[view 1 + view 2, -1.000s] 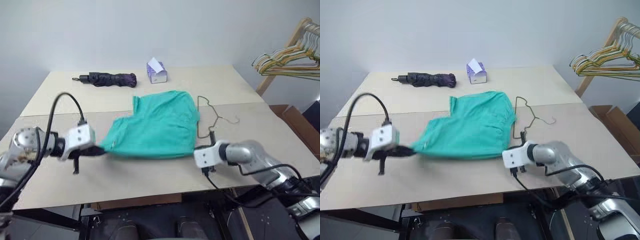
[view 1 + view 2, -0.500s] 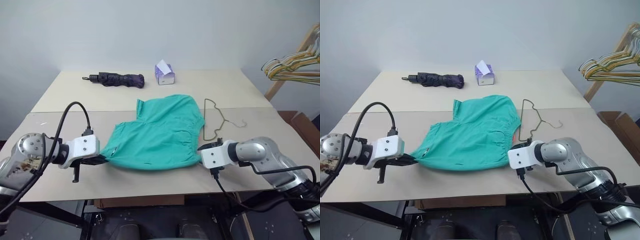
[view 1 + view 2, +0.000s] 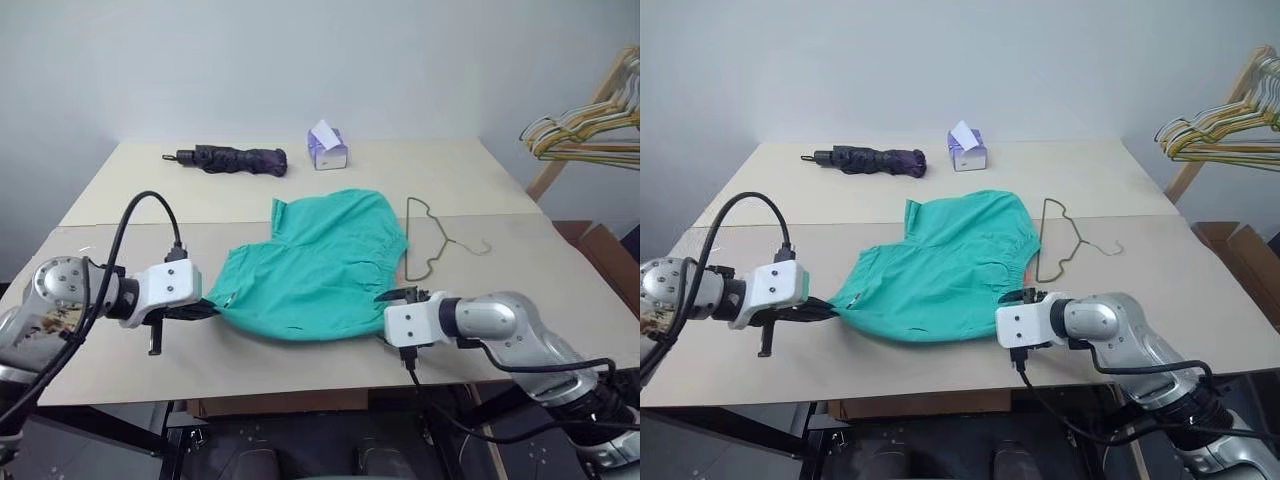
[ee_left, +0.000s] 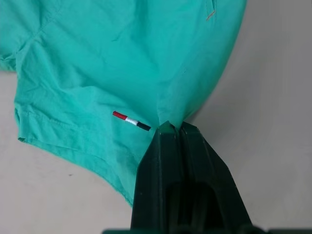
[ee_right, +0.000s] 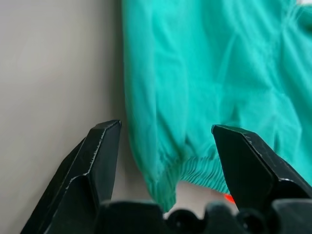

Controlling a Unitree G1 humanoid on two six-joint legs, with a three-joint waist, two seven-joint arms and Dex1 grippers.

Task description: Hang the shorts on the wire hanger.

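Right tool (image 5: 165, 141) spread wide, shorts (image 5: 214, 73) waistband corner between fingers (image 5: 100, 161), pale table (image 5: 53, 73)

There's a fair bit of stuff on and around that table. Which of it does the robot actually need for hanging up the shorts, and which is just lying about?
Needed for the job:
- the shorts, pinched at one edge by the left gripper
- the wire hanger, flat on the table beside them
- the right gripper, open at the waistband

Just lying about:
- the folded umbrella
- the tissue box
- the bunch of hangers
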